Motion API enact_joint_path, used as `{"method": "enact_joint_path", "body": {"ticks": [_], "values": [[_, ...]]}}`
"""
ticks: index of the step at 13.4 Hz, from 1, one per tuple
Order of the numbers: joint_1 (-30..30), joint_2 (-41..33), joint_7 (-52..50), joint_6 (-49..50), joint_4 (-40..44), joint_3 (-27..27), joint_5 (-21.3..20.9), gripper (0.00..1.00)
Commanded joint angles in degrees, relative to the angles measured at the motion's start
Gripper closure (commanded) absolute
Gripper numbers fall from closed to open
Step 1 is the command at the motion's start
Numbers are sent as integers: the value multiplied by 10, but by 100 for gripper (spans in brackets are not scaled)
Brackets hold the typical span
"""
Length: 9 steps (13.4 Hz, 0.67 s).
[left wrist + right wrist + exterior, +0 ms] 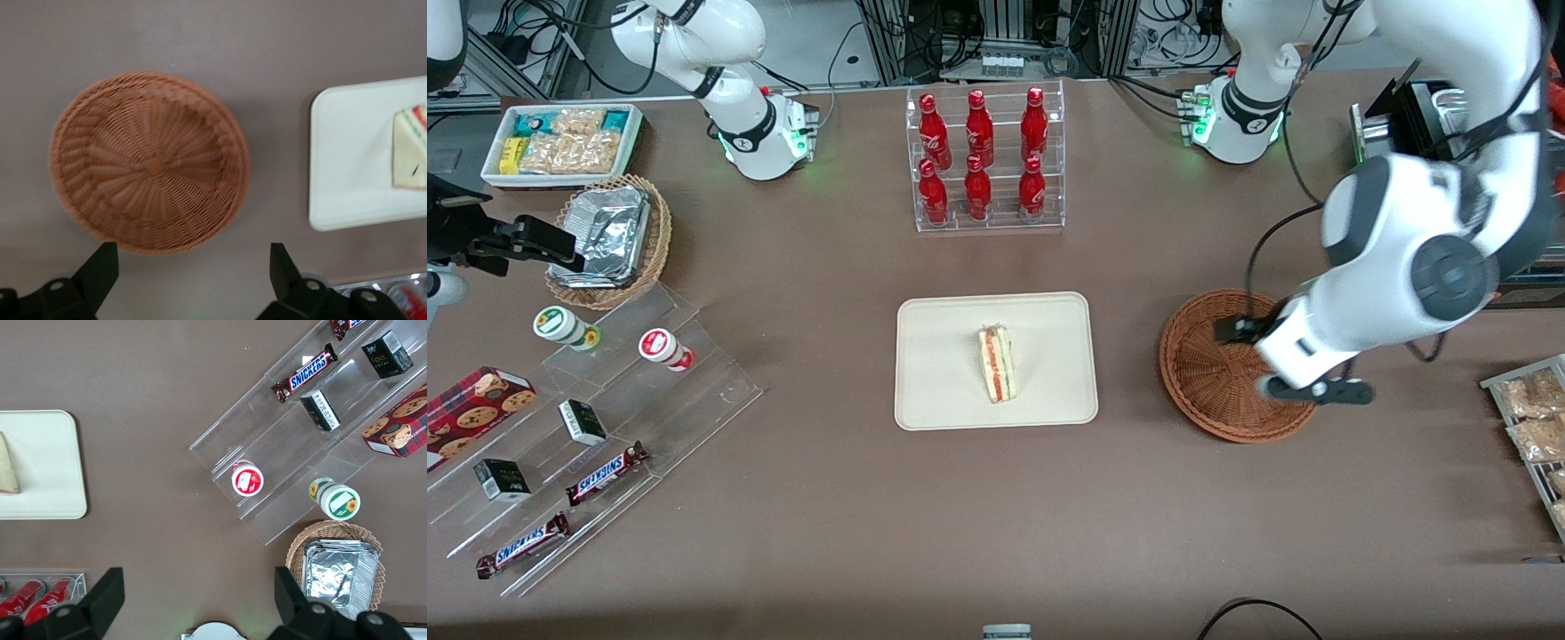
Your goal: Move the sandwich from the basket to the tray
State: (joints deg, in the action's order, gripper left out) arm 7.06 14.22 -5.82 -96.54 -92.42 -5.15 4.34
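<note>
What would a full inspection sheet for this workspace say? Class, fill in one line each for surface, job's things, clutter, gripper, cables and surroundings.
Surface: brown table, flat, no spills seen.
Job's things: sandwich lies on the tray; basket holds nothing, toward the working arm's end.
Clutter: rack of red bottles; clear stepped stand with Snickers bars and small cups; foil containers in a tan basket; white bin of snacks.
Gripper: left gripper open, holding nothing, above the basket.
Cables: black cable runs to the working arm.
Surroundings: equipment frames and wiring at the table's edge.
</note>
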Motion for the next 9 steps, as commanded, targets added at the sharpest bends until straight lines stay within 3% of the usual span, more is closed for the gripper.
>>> {"method": "enact_joint_path", "body": {"ticks": [1,7,9], "values": [[-30,-59,20,24,-35,-5,1,0],[-112,-129,114,72,-29,-23,-21,0],[-122,-149,123,87,-29,-33,-48,0]]}}
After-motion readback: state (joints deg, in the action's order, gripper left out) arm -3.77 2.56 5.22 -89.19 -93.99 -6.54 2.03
